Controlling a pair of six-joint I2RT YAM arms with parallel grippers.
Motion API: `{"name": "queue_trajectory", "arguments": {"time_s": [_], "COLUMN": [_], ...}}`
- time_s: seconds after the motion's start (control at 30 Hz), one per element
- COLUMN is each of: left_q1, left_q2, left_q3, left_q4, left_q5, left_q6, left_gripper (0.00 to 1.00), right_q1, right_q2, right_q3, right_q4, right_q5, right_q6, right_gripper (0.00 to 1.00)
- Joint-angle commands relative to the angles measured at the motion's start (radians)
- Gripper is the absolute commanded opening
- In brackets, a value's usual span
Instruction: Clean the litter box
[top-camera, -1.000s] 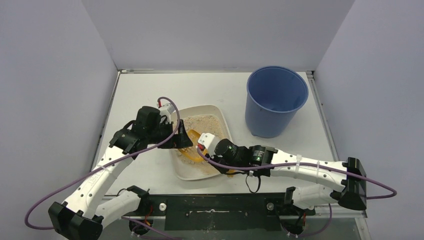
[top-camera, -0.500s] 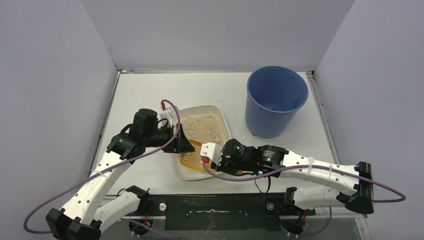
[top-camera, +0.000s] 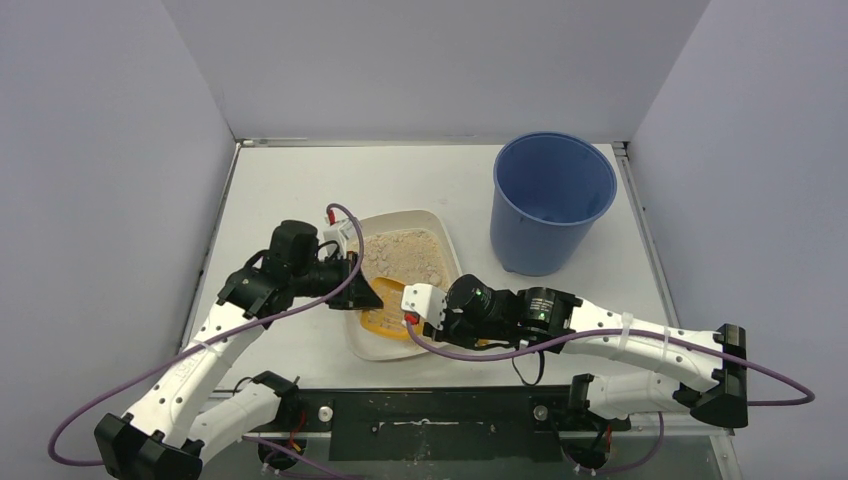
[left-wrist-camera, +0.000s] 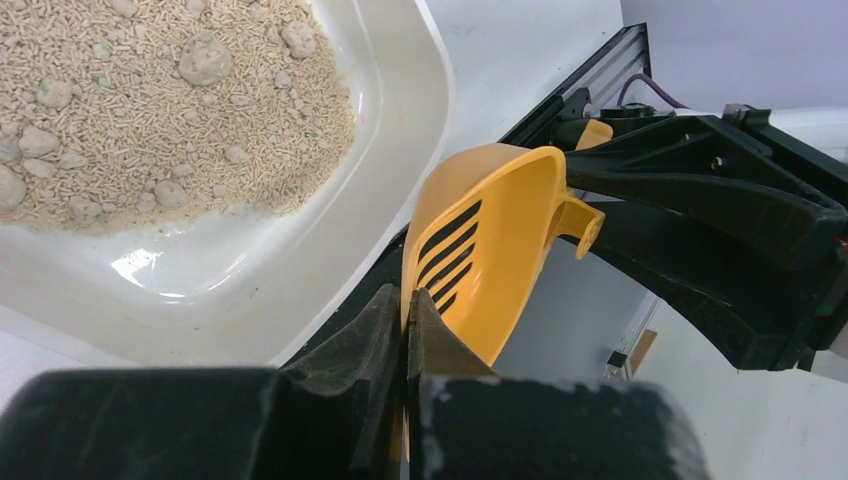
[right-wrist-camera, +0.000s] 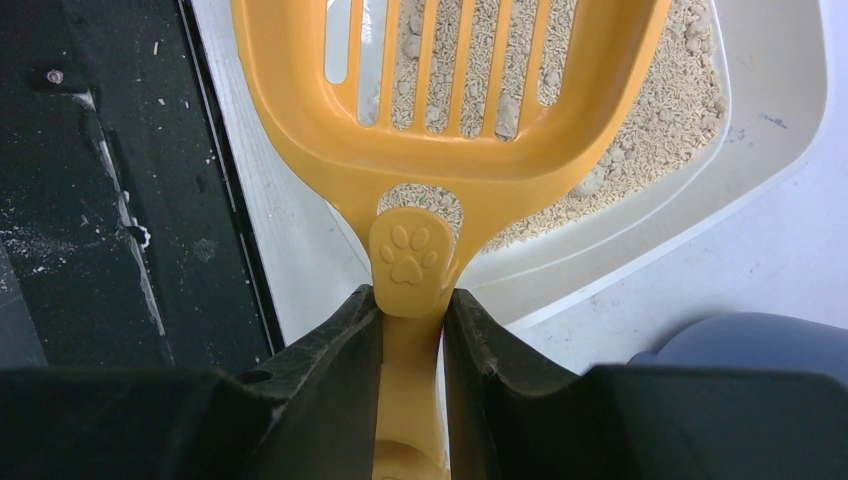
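The litter box (top-camera: 400, 215) is an off-white tray in the middle of the table, with beige litter (top-camera: 405, 255) piled at its far end. An orange slotted scoop (top-camera: 385, 318) hangs over the tray's near end. My right gripper (top-camera: 418, 302) is shut on the scoop's handle (right-wrist-camera: 408, 255), just behind the paw print. My left gripper (left-wrist-camera: 407, 300) has come in from the left and is shut on the thin side wall of the scoop (left-wrist-camera: 490, 240). In the right wrist view, litter shows through the slots of the scoop (right-wrist-camera: 450, 160), which itself looks empty.
A tall round blue bucket (top-camera: 550, 205) stands at the back right, close to the tray's far right corner. Grey walls enclose the table on three sides. The black base rail (top-camera: 430, 415) runs along the near edge.
My left gripper was open beside the scoop and has shut on its side wall. The right arm has raised the scoop slightly.
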Motion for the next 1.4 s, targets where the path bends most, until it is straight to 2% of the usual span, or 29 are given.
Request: {"name": "queue_trajectory", "arguments": {"time_s": [0.0,0.13,0.23,0.5,0.63,0.77,0.9,1.07,1.37], "left_q1": [0.008,0.009,0.014,0.038,0.071,0.157,0.206,0.241,0.26], "left_q2": [0.0,-0.01,-0.012,-0.026,-0.02,-0.032,-0.034,-0.052,-0.068], "left_q3": [-0.004,-0.038,-0.076,-0.144,-0.189,-0.233,-0.277,-0.333,-0.42], "left_q4": [0.069,0.112,0.154,0.279,0.339,0.412,0.528,0.668,0.998], "left_q5": [0.058,0.073,0.095,0.156,0.214,0.309,0.398,0.456,0.523], "left_q6": [0.018,0.018,0.014,-0.022,-0.047,-0.064,-0.146,-0.242,-0.471], "left_gripper": [0.0,0.0,0.0,0.0,0.0,0.0,0.0,0.0,0.0], "right_q1": [0.004,0.003,0.003,0.0,-0.002,-0.01,-0.023,-0.059,-0.214], "right_q2": [-0.016,-0.03,-0.06,-0.18,-0.257,-0.317,-0.345,-0.372,-0.517], "right_q3": [0.057,0.056,0.041,0.017,-0.02,-0.053,-0.069,-0.091,-0.248], "right_q4": [0.015,0.02,0.023,0.001,0.02,0.051,0.054,0.07,0.271], "right_q5": [0.012,0.024,0.056,0.139,0.217,0.269,0.276,0.273,0.12], "right_q6": [0.007,0.025,0.054,0.192,0.317,0.461,0.585,0.76,0.984], "right_gripper": [0.0,0.02,0.15,0.63,0.78,0.93,0.99,1.0,1.0]}}
